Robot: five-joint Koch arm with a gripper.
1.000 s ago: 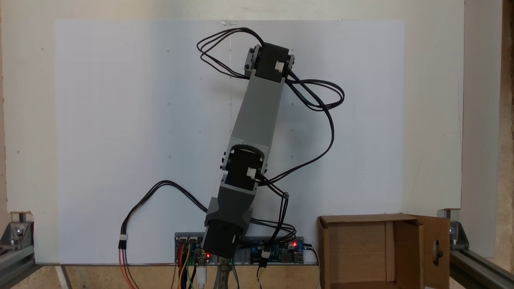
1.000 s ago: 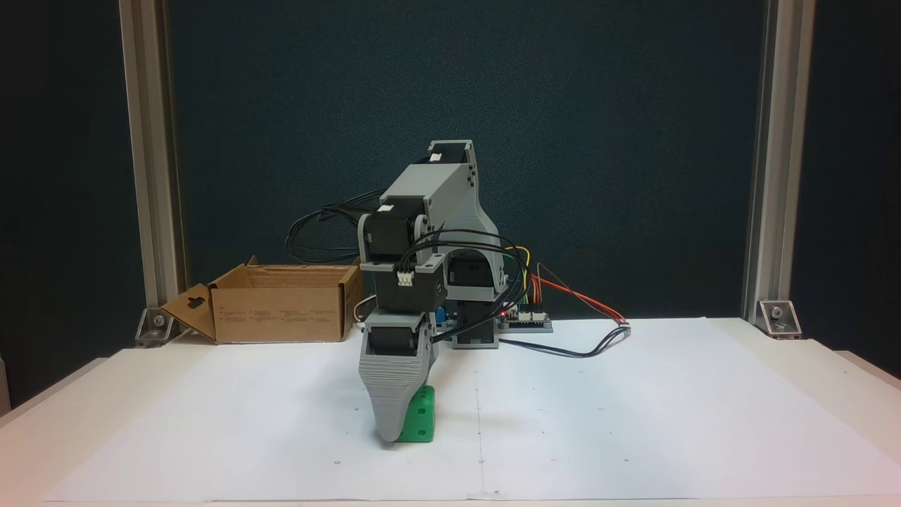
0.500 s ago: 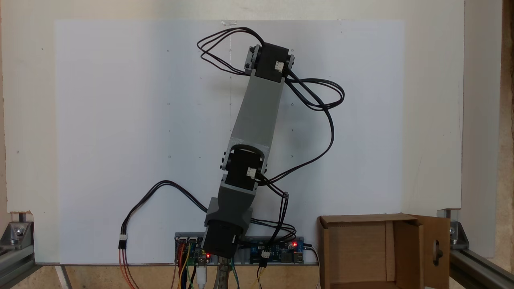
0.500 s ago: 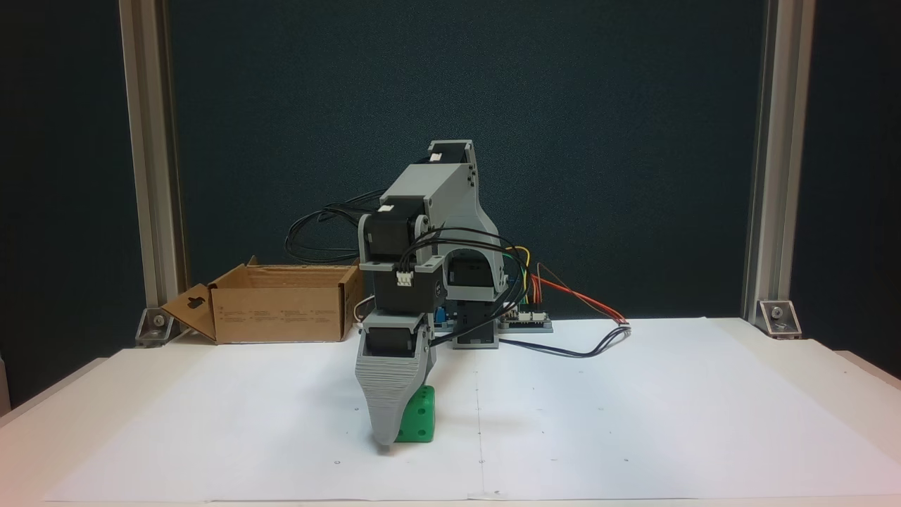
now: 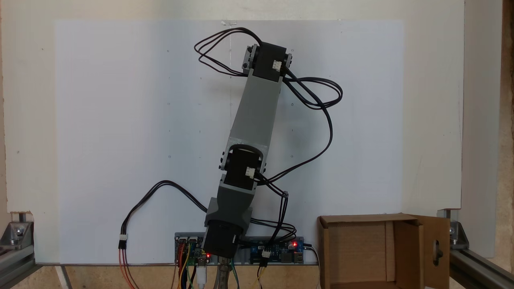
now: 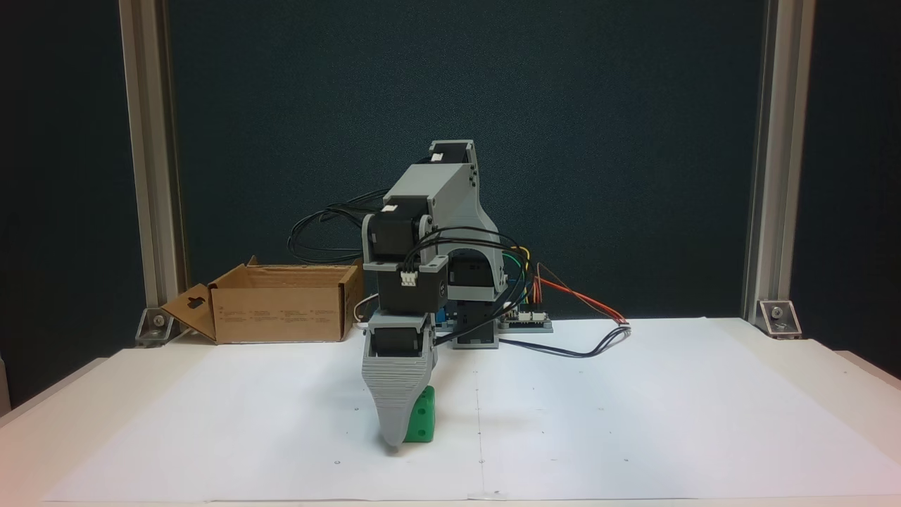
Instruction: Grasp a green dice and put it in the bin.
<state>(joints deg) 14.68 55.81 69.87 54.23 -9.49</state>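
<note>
The green dice (image 6: pixel 422 422) sits on the white paper sheet (image 6: pixel 633 422) that covers the table, in the front part of the sheet and a little left of its middle in the fixed view from the front. It rests flat on one face, not tilted. It is a cube, so it has no long axis; the face turned to the camera carries sunken round pips, and I cannot count them with certainty because its left part is hidden.

The gripper (image 6: pixel 389 445) stands directly in front of the dice, pointing straight down, its grey ribbed jaw narrowing to a tip that is at the paper or just above it. The jaws lie one behind the other for this camera, so only one jaw is visible — I cannot tell whether it is spread, closed, or pressing the dice.

In the fixed view from above, the arm (image 5: pixel 255 112) reaches from its base at the lower edge up over the sheet, leaning a little right, and its body covers the gripper and the dice.

The bin (image 6: pixel 281 303) — a brown cardboard box with a flap folded outward — stands well apart from the dice, at the back left of the table beside the arm's base. In the view from above, the bin (image 5: pixel 357 249) is in the lower right corner, and one flap shows a cut-out hand hole.
</note>
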